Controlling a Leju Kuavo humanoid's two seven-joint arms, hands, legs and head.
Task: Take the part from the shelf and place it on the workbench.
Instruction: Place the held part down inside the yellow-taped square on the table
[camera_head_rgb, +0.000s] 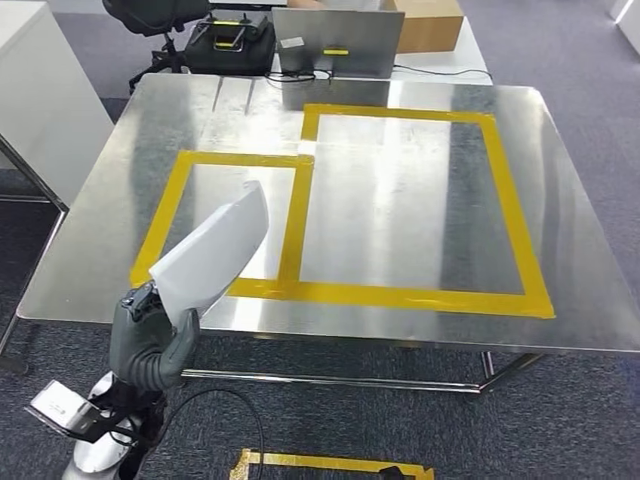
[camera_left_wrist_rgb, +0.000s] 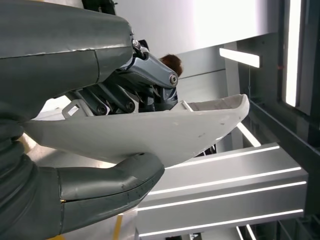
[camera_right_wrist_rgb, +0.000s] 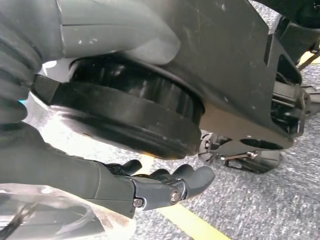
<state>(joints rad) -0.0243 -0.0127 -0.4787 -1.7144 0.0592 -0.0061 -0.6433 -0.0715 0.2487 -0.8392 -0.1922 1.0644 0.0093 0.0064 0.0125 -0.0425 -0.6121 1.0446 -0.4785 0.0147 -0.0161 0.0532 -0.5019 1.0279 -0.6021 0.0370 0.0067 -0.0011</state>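
The left hand grips one end of the white curved part, thumb under it and the darker fingers over it, so the part juts forward and upward from the hand over the near edge of the steel workbench. Ahead of the hand the part's far tip hangs above the smaller yellow tape square, not resting on the bench. The right hand hangs low over grey carpet, its fingers loosely curled on nothing.
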